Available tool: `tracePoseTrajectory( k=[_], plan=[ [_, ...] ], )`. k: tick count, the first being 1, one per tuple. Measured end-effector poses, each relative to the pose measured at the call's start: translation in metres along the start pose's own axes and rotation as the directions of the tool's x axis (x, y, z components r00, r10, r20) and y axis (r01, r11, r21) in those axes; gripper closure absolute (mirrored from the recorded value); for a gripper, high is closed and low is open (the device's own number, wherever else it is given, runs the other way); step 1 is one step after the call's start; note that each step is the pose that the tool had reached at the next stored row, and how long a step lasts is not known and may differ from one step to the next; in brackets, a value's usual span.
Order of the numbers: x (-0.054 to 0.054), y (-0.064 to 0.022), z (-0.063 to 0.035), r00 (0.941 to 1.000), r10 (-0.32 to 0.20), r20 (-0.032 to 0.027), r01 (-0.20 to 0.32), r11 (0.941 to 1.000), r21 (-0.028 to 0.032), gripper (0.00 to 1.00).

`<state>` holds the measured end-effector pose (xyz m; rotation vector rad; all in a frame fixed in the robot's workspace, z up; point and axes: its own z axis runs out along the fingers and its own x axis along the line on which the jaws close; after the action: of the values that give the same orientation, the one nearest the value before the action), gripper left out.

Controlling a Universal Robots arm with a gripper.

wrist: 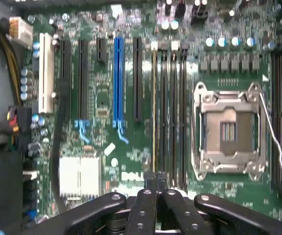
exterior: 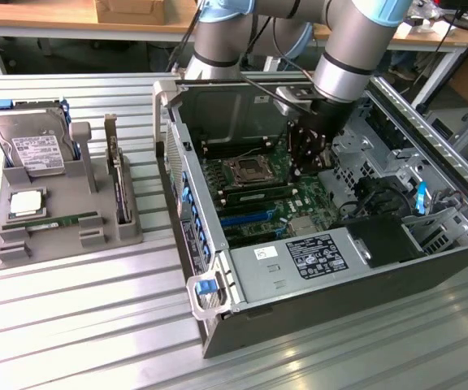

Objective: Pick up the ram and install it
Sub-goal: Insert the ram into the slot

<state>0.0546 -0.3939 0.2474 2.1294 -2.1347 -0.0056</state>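
1. The fingers (wrist: pixel 156 188) are clenched tight together with nothing between them; their tips sit right over the end of the memory slots (wrist: pixel 168 107) on the motherboard (wrist: pixel 102 93).
2. In the wrist view a ram stick (wrist: pixel 154 105) stands edge-on in the slot nearest the fingers — thin, with a pale yellowish top edge, running the length of the slot. Whether the fingertips touch it I cannot tell.
3. Just beside those slots lies the open processor socket (wrist: pixel 227 129), its metal frame and wire lever around a bare middle.
4. On the other side of the slots are long black expansion slots and one blue slot (wrist: pixel 118 81), then a white slot (wrist: pixel 46 73) further out; a silver heatsink (wrist: pixel 80 177) sits near the fingers.
5. In the exterior view the arm (exterior: pixel 344 57) reaches down into the open computer case (exterior: pixel 218 321), with the fingers (exterior: pixel 305 166) low over the board beside the socket (exterior: pixel 246 171).
6. At the exterior view's left, well apart from the case, a grey holder (exterior: pixel 10 248) rests on the ribbed metal surface (exterior: pixel 96 341).
7. The holder carries a second ram stick (exterior: pixel 63 221) standing on its long edge, a square silver processor (exterior: pixel 24 203), a hard drive (exterior: pixel 35 146) leaning upright, and a dark card (exterior: pixel 119 183) standing on edge.
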Motion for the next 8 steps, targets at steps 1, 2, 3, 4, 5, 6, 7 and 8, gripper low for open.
tracePoseTrajectory(
  k=[1, 2, 3, 4, 5, 6, 7, 8],
  plan=[
    [0.0, -0.0052, -0.0004, 1.0, 0.0, 0.0, 0.0, 1.0, -0.0032, 0.89],
    [0.0, -0.0115, -0.001, 1.0, -0.001, 0.0, 0.001, 1.0, -0.0066, 0.89],
    [0.0, -0.0216, -0.0019, 1.0, -0.001, 0.0001, 0.001, 1.0, -0.0093, 0.89],
    [0.0, -0.0259, -0.0023, 1.0, -0.001, 0.0, 0.001, 1.0, -0.0097, 0.89],
    [0.0, -0.0299, -0.0045, 1.0, -0.001, -0.0002, 0.001, 1.0, -0.0097, 0.89],
    [0.0, -0.0307, -0.0083, 1.0, -0.001, 0.0001, 0.001, 1.0, -0.0097, 0.89],
    [0.001, -0.0304, -0.0187, 1.0, -0.001, 0.0001, 0.001, 1.0, -0.0097, 0.89],
    [0.002, -0.0301, -0.0295, 1.0, -0.001, 0.0, 0.001, 1.0, -0.0097, 0.89]
  ],
)
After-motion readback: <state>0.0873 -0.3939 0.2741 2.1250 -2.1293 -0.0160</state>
